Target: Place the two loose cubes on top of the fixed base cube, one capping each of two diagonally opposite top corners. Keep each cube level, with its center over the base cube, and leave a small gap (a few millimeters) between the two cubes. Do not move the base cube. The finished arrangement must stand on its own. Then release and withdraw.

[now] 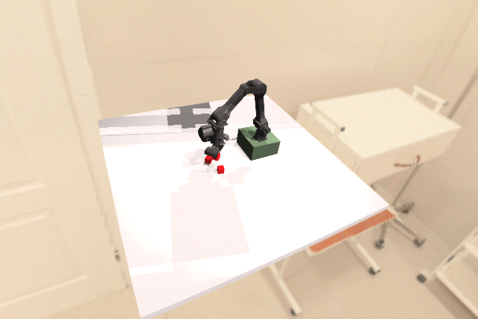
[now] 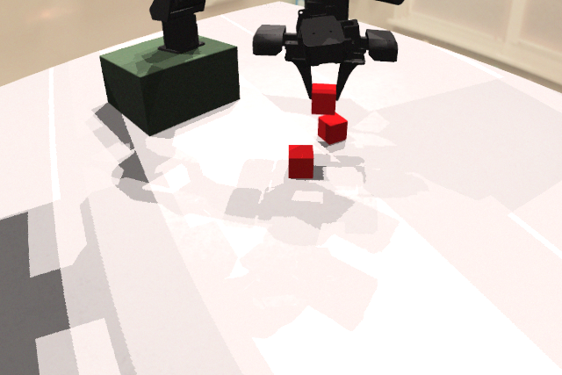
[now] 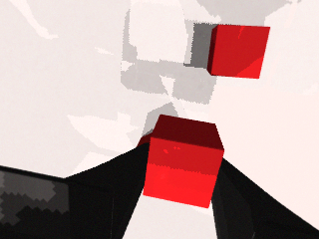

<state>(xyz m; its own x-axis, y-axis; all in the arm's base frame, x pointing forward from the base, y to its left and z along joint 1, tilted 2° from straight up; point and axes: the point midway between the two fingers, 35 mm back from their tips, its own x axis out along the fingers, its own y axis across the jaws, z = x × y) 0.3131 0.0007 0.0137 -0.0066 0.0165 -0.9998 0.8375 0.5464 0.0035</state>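
My gripper (image 1: 214, 154) (image 2: 323, 95) (image 3: 181, 156) is shut on a red cube (image 1: 217, 156) (image 2: 323, 99) (image 3: 183, 171) and holds it level a little above the white table (image 1: 293, 192) (image 2: 431, 270). Two more red cubes of the same size rest on the table just beside it. One cube (image 1: 208, 160) (image 2: 300, 162) stands apart. The other cube (image 1: 220, 169) (image 2: 332, 128) lies close below the held one. In the wrist view one table cube (image 3: 239, 51) shows at the upper right. Only a sliver of another shows behind the left finger.
The arm stands on a dark green block (image 1: 259, 148) (image 2: 181, 84) on the table near the cubes. A white cart (image 1: 385, 126) stands off the table's right side. The table's front edge (image 1: 269, 265) is far from the cubes.
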